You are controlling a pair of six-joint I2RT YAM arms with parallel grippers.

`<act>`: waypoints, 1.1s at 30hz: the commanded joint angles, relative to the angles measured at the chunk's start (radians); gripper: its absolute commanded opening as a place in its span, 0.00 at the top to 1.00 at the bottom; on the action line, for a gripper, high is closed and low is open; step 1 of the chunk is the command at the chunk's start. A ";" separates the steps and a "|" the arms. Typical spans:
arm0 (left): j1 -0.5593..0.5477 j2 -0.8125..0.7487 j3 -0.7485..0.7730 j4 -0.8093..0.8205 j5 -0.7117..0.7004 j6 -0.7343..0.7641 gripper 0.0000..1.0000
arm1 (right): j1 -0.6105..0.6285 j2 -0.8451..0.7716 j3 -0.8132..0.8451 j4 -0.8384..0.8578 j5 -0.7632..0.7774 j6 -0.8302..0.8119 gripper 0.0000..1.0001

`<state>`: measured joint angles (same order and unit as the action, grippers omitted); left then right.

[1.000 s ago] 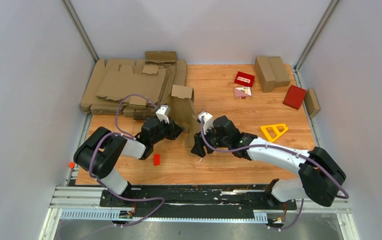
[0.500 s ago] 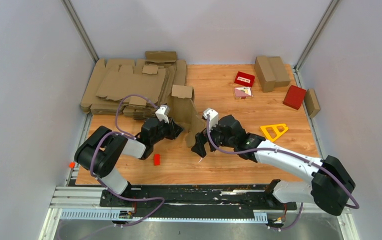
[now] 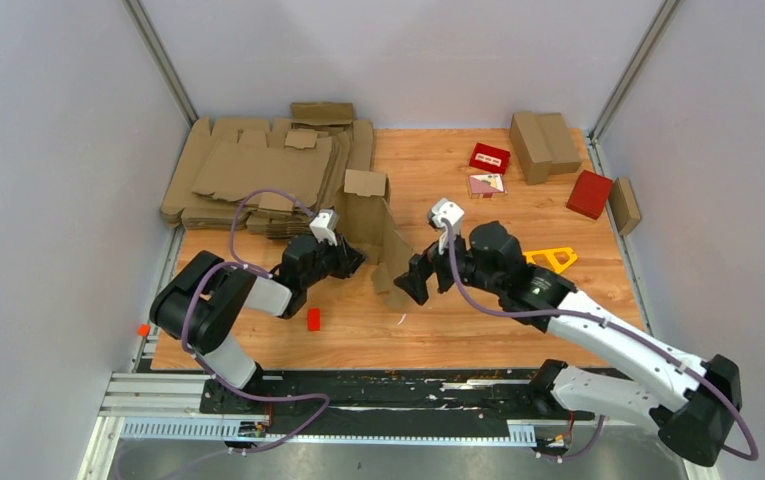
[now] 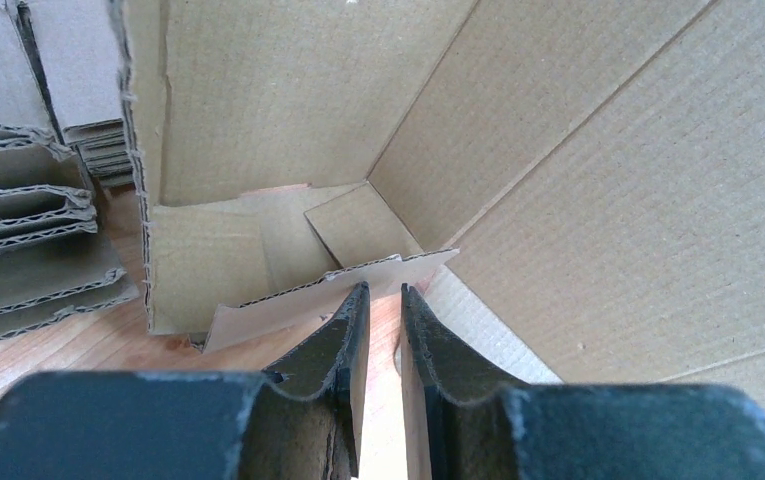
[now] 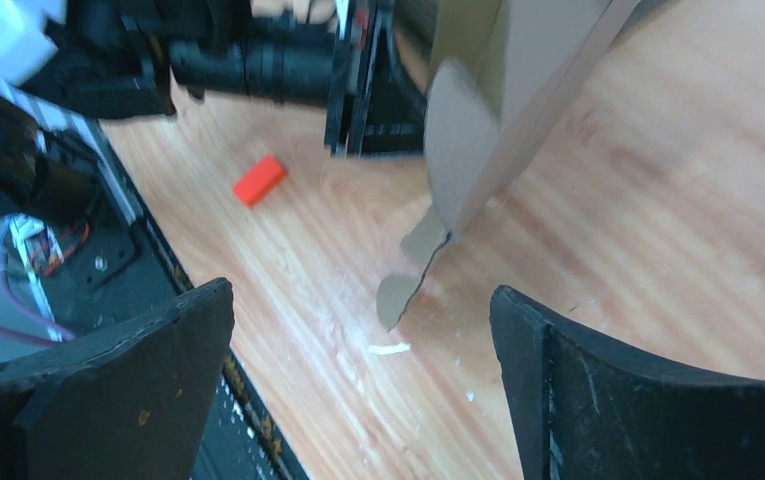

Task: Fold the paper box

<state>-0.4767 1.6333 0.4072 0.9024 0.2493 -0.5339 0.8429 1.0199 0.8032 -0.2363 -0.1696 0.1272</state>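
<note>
The paper box (image 3: 373,225) is a brown cardboard blank, partly folded and standing upright mid-table. In the left wrist view its walls (image 4: 558,150) fill the frame. My left gripper (image 3: 356,258) sits low at its left side. Its jaws are nearly closed, with the tips (image 4: 385,288) just short of a low flap (image 4: 288,300). My right gripper (image 3: 408,285) hangs just right of the box, open wide and empty. In the right wrist view (image 5: 360,290) only bare table lies between its fingers, and a box tab (image 5: 478,110) hangs just beyond them.
A pile of flat cardboard blanks (image 3: 258,175) fills the back left. Folded brown boxes (image 3: 543,145) and red boxes (image 3: 490,157) (image 3: 590,193) stand at the back right. A yellow triangular frame (image 3: 548,262) lies beside the right arm. A small red block (image 3: 313,319) lies near the left arm.
My right gripper opened wide, let go of the box's lower right edge and rose. The left gripper and the box have stayed put.
</note>
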 commanded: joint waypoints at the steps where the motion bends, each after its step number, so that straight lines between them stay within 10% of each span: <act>1: 0.007 0.000 0.027 0.033 -0.013 0.000 0.75 | -0.035 -0.072 0.130 -0.058 0.118 -0.056 0.00; 13: 0.009 0.014 0.031 0.038 -0.005 -0.008 0.75 | -0.523 0.363 0.407 0.057 -0.135 0.195 0.07; 25: 0.009 0.007 0.021 0.040 -0.002 -0.006 0.75 | -0.521 1.076 0.729 0.419 -0.546 0.404 0.16; 33: 0.009 -0.007 0.018 0.034 0.002 0.000 0.75 | -0.448 1.362 0.992 0.429 -0.808 0.426 0.46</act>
<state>-0.4747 1.6413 0.4091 0.9020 0.2531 -0.5373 0.3439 2.3245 1.7000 0.1081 -0.7856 0.5262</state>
